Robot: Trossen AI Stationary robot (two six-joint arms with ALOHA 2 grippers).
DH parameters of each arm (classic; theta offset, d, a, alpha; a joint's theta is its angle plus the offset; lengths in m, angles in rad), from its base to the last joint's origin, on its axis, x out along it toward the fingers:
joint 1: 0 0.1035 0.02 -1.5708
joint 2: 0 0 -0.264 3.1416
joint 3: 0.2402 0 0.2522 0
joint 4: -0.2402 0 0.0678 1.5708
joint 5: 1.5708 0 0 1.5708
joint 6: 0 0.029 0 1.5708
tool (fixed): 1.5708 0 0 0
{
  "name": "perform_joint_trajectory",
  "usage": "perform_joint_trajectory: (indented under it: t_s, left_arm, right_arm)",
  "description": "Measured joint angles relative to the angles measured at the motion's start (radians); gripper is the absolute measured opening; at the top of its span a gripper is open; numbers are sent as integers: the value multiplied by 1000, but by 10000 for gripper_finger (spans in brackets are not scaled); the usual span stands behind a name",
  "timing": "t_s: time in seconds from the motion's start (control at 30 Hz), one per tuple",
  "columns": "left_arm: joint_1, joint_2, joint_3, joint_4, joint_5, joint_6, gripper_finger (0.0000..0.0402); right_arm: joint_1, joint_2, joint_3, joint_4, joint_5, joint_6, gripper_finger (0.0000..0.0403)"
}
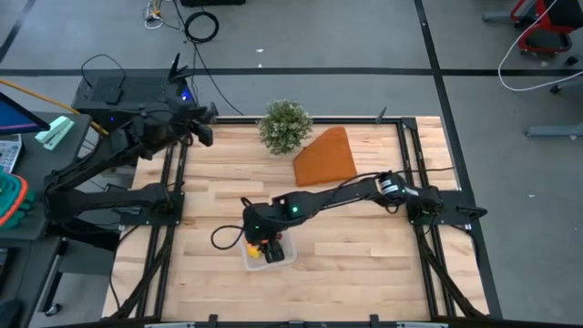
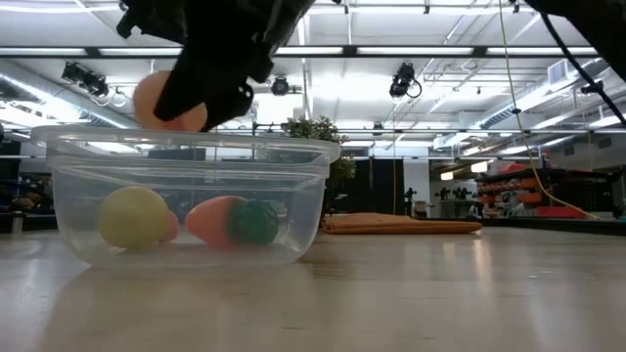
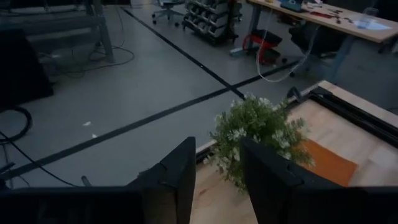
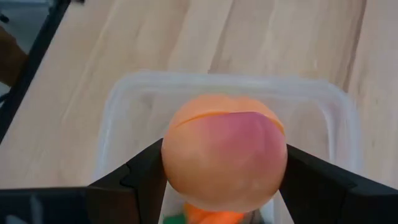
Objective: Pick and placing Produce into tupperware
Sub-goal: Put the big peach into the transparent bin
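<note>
- You have the tupperware (image 1: 271, 256) near the front edge of the tabletop (image 1: 364, 246), slightly left of centre, with bare wood on every side of it.
- To the right of the container, the tabletop is open out to the right frame rail; to the left, open wood runs to the left rail.
- Behind the container, toward the far edge, the bushy plant (image 1: 285, 126) and the orange-brown wedge (image 1: 326, 157) stand side by side, well apart from the container.
- Your right tool (image 4: 224, 163) is directly above the container, with the right arm stretched across the tabletop from its base at the right side.
- The right tool's fingers are clamped on the peach ball (image 4: 225, 157), one finger on each flank.
- In the low view the peach ball (image 2: 168, 101) sits just above the container rim (image 2: 186, 143), over the left part of the container.
- Inside the container you can see the yellow lemon (image 2: 133, 216) at the left and the orange carrot (image 2: 217, 219) with its green top (image 2: 254, 222) beside it, both resting on the floor of the container.
- Your left tool (image 3: 214, 171) is raised over the far left corner of the tabletop, facing the plant, its fingers set narrowly apart with nothing between them.
</note>
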Motion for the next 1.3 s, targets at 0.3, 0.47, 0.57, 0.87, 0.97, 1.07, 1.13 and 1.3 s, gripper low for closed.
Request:
perform_joint_trajectory:
  t_s: [0.3, 0.47, 0.57, 0.87, 0.97, 1.07, 1.13, 1.3]
  left_arm:
    - [11, -42, 0, -57, 13, 26, 124]
    - [11, -40, 0, -75, 13, 25, 129]
    - [10, -39, 0, -86, 14, 26, 130]
    - [10, -41, 0, -92, 14, 26, 122]
    - [10, -41, 0, -93, 13, 26, 125]
    - [10, -41, 0, -94, 14, 26, 128]
    - [10, -41, 0, -98, 14, 26, 130]
    - [9, -41, 0, -101, 14, 26, 127]
  right_arm:
    - [0, 55, 71, -141, 2, 71, 231]
    - [-3, 68, 70, -178, -18, 79, 229]
    - [-2, 75, 70, -168, -27, 79, 230]
    - [-2, 84, 70, -138, -48, 16, 229]
    - [-1, 84, 70, -136, -55, -48, 229]
    - [-2, 84, 58, -138, -55, -118, 229]
    - [-2, 84, 55, -134, -54, -154, 229]
    - [1, 83, 51, -128, -29, -211, 229]
